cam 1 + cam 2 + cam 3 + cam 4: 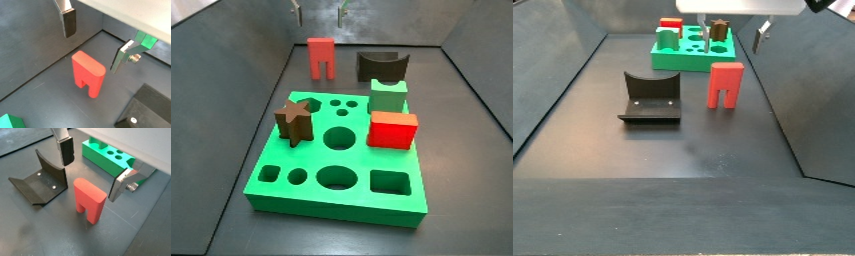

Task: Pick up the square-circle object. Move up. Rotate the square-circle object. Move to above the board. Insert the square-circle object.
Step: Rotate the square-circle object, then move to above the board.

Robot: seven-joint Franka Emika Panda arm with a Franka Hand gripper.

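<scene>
The square-circle object [321, 57] is a salmon-red piece that stands upright on its two legs on the dark floor beyond the board; it shows in both wrist views [89, 73] [89, 203] and in a side view [726, 84]. My gripper [89, 181] is open and hangs above it, one finger [67, 153] on each side, not touching; it shows high in both side views [319, 12] [738, 32]. The green board [265, 172] with its cut-out holes lies nearer the front in that view.
The fixture [380, 65] stands beside the piece, also seen in a wrist view [41, 180]. On the board sit a red cube [393, 130], a brown star [295, 118] and a small green block [389, 95]. Dark walls enclose the floor.
</scene>
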